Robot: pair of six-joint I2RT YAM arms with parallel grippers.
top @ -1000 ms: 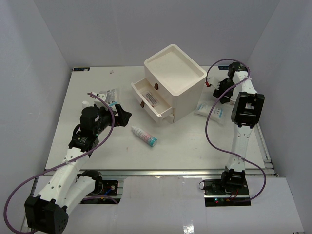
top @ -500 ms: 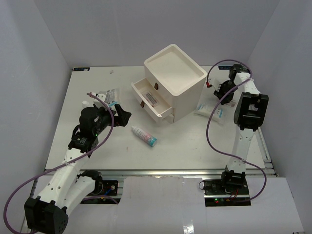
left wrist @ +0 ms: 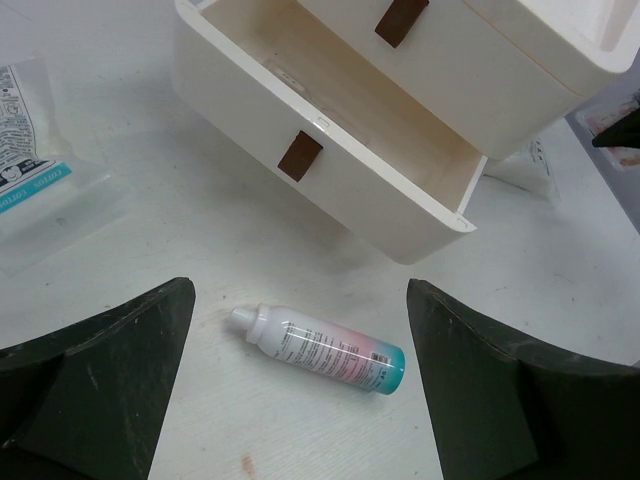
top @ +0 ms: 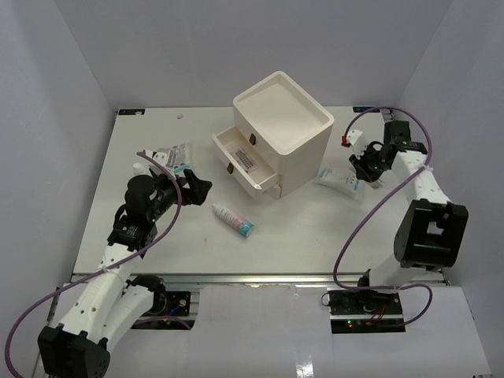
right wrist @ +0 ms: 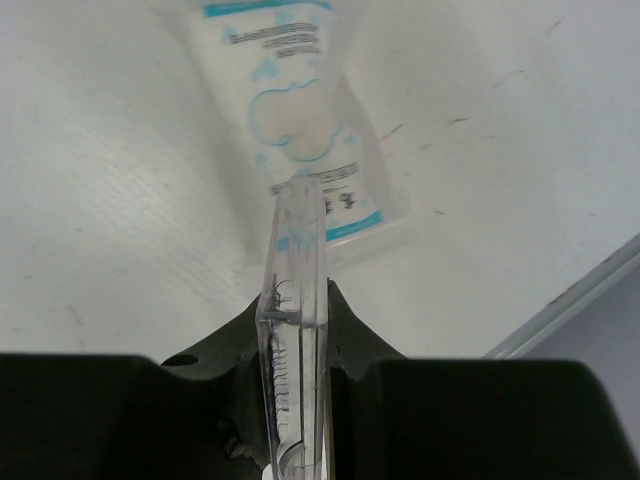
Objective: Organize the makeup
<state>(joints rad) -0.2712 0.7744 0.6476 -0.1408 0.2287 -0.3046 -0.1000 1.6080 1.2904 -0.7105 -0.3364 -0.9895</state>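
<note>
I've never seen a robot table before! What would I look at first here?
Probably the big cream drawer box at the back middle of the table, with a drawer pulled out. Next comes the white tube with a teal bottom end lying in front of it, near the open left gripper. On the right, the right gripper pinches a thin clear packet edge-on over a blue-printed sachet.

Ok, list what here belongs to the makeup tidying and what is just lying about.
Belongs:
tube with teal bottom end
packets by the left arm
packet lying at right
thin clear packet, clamped in the right gripper

Not makeup:
cream drawer box, one drawer open
tiny pale speck near the far edge
</note>
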